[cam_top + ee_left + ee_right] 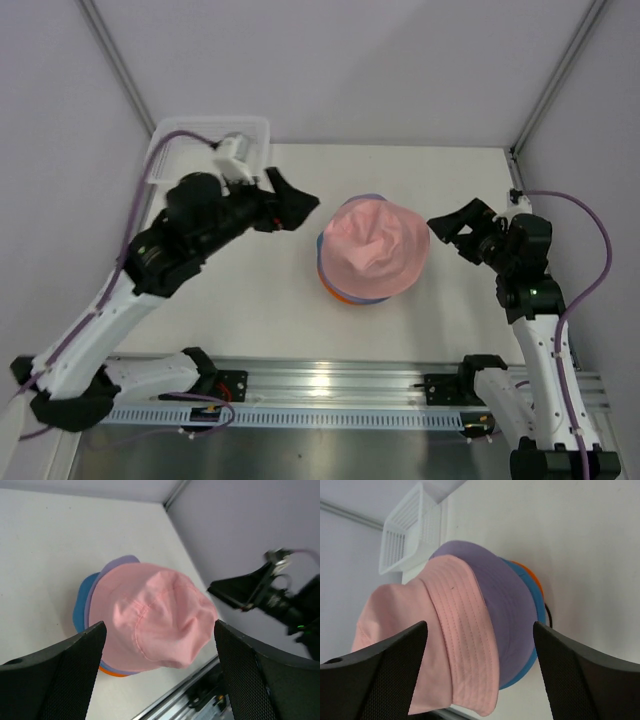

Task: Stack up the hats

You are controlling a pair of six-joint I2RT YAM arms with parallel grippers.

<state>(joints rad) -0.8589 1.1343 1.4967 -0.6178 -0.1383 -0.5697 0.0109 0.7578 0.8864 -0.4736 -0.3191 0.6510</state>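
Flanking the hats, jaws; basket beyond.

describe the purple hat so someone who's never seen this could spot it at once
In the middle of the white table stands a pile of hats. The lavender hat is second from the top, right under the pale pink hat and above the blue hat; it is the only purple layer.

Overhead view down onto the table; both wrist views close, from opposite sides of the same hats
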